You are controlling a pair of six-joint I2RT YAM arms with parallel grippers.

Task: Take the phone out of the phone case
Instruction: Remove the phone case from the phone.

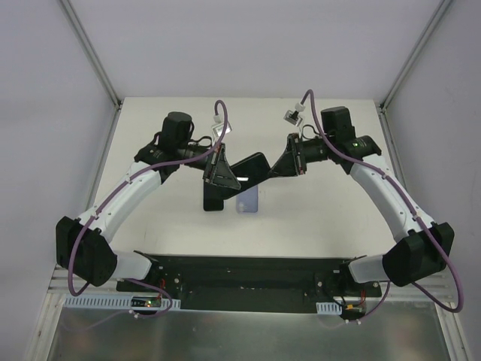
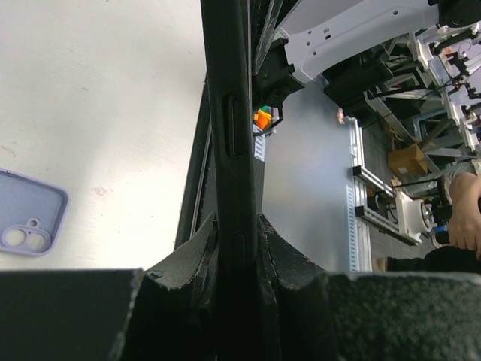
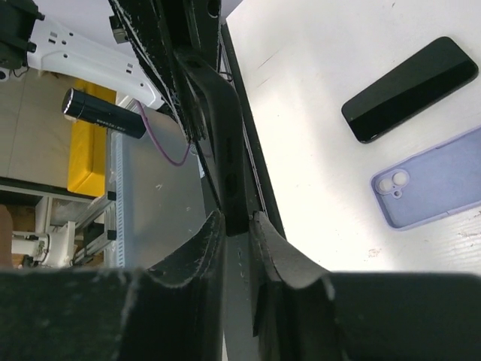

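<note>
The left claw (image 1: 230,176) and right claw (image 1: 285,163) are each clamping narrowly on opposite ends of the black case (image 1: 252,167), holding it edge-on between them above the table (image 1: 323,218), likely bracing it for flexing, while a black phone (image 3: 409,90) and a purple case (image 3: 436,188) are lying beneath the claws.

Black phone case (image 1: 252,167) raised above table (image 1: 323,218), tilted, side buttons visible. Black phone (image 3: 409,89) lies flat on table.
</note>
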